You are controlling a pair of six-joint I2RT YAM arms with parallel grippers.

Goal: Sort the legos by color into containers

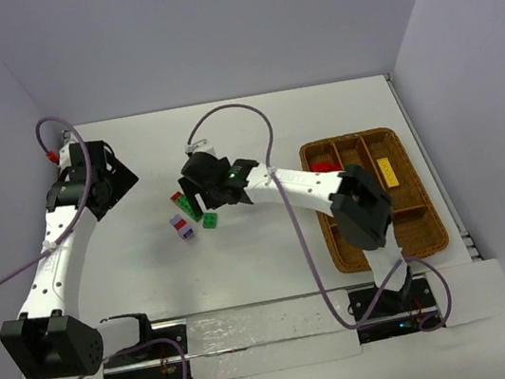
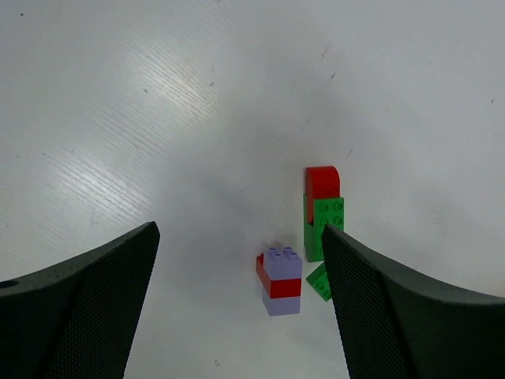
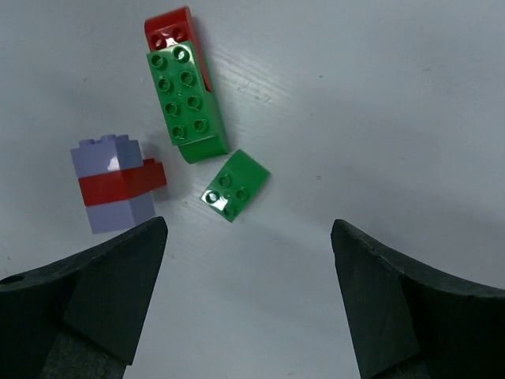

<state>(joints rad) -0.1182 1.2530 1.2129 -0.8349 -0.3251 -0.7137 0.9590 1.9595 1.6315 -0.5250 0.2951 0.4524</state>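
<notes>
Right gripper [image 3: 246,237] fingers stand wide apart with nothing between them, hovering over the white table [image 3: 394,118] just short of the loose bricks. Closest to your fingertips is the small green brick [image 3: 235,185], studs showing, turned diagonal to the jaw line. Just beyond it, almost at its corner, a long green brick [image 3: 185,99] sits stacked on a red brick [image 3: 170,28]. Off to one side is the purple stack [image 3: 114,185] with a red layer in its middle, apart from the others. You're at the reach-for-pick step, and none of this cluster is sorted yet. Next move, by my read: drop straight down, centre on the small green one, twist the wrist so the pads meet flat sides rather than corners, then close. Mind the long green neighbour, which is close enough to get nudged. Left gripper [image 2: 237,237] is also spread open and empty, well back from the same cluster. Wicker tray [image 1: 419,238] sits well apart on your right, with a yellow brick [image 1: 389,173] and a red piece [image 1: 326,167] already in separate compartments.
</notes>
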